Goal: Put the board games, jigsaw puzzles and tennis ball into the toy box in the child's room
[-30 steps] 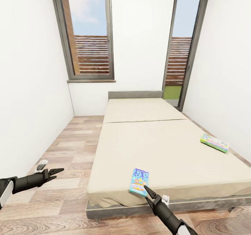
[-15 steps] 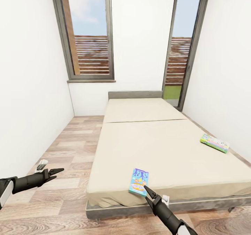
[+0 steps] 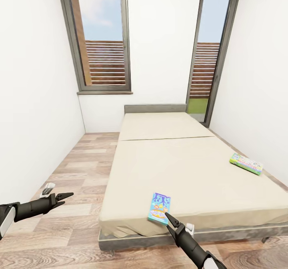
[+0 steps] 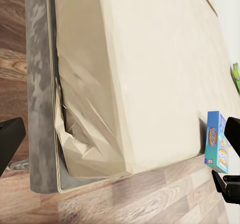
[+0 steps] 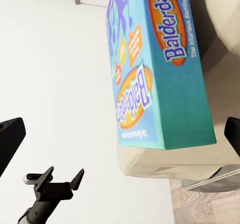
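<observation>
The right wrist view reads the cover of the blue-purple board game (image 5: 160,69): "Balderdash" in purple letters on an orange oval, printed twice, on the front and again along the teal side panel. The smaller print beneath it reads "The Hilarious Bluffing Game". In the head view the same board game (image 3: 159,208) lies flat at the foot edge of the bed (image 3: 188,169), near its left corner, one short end reaching the mattress edge.

The right claw (image 3: 169,220) is released, its two black tapered fingers spread, their tips just short of the box's near end; whether they touch it cannot be told. The left claw (image 3: 64,198) is also released, fingers parted, held over the wood-plank floor (image 3: 76,169) well apart from the bed's left side.

A second board game (image 3: 246,163), green-edged with a pale printed cover, lies flat near the bed's right edge; its writing is too small to read. The left wrist view shows a sliver of it (image 4: 235,77) and the blue box (image 4: 216,143) on edge-on beige mattress, plus creased sheet folds over the mottled dark grey frame (image 4: 40,84). The right wrist view also catches the left claw (image 5: 55,181) against the white wall.
</observation>
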{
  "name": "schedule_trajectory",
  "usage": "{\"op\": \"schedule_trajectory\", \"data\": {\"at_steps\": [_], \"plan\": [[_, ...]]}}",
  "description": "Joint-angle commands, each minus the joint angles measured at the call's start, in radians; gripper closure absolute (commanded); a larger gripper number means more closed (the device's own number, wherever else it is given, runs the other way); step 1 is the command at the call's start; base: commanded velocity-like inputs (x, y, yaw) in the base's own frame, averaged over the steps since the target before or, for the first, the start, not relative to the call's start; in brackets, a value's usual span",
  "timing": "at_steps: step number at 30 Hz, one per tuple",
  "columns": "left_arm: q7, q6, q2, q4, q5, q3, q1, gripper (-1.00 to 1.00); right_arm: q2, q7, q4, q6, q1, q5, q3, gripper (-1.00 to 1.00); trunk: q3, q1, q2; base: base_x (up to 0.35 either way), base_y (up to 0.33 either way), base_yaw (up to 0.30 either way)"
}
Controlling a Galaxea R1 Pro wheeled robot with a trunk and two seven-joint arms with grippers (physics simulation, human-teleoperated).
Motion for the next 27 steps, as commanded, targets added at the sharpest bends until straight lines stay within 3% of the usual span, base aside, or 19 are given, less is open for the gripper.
{"op": "schedule_trajectory", "data": {"at_steps": [1,27], "plan": [[-0.001,0.007,0.0,0.0,0.003,0.001,-0.001,-1.0,0.001,0.001,0.0,0.008,-0.001,-0.002,-0.005,-1.0,-0.001,0.0,0.0,0.0,0.0,0.0],[-0.001,0.007,0.0,0.0,0.003,0.0,-0.001,-1.0,0.001,-0.004,0.001,0.01,-0.002,-0.001,-0.005,-1.0,-0.001,0.0,0.0,0.02,0.011,0.0]]}}
